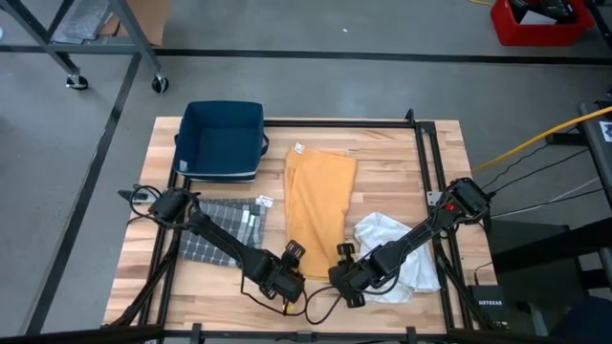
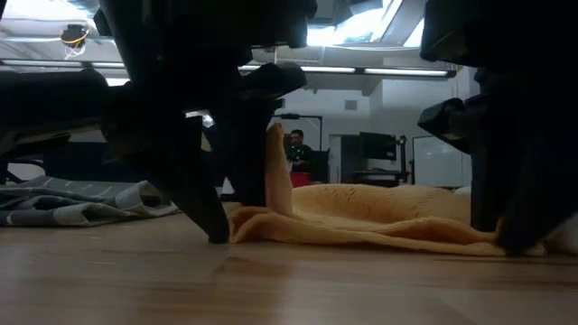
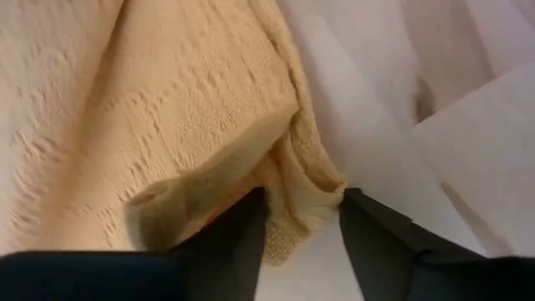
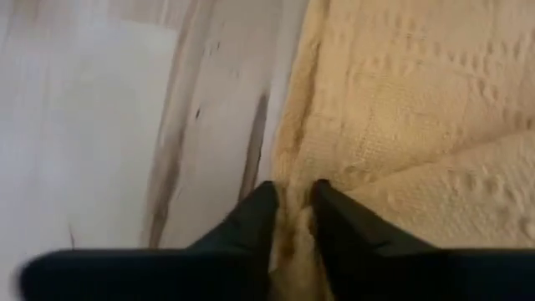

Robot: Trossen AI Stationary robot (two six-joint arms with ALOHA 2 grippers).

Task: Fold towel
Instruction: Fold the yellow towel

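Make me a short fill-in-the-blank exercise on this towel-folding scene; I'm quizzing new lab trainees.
1. Both pincers are at the near end of the ____-coloured towel.
2. The blue bin stands at the table's far ____ corner in the high view.
3. The checked cloth lies under the ____ arm.
4. The right pincer pinches the towel's ____.

Missing words: orange; left; left; edge

Bare wooden desk point(image 1: 440, 167) open along right side and far right corner. Dark blue fabric bin point(image 1: 222, 139) blocks far left. Grey checked cloth point(image 1: 218, 229) covers left; crumpled white cloth point(image 1: 397, 250) covers near right. Long orange waffle-weave towel point(image 1: 319, 201) fills centre strip. Both arms crowd near edge.
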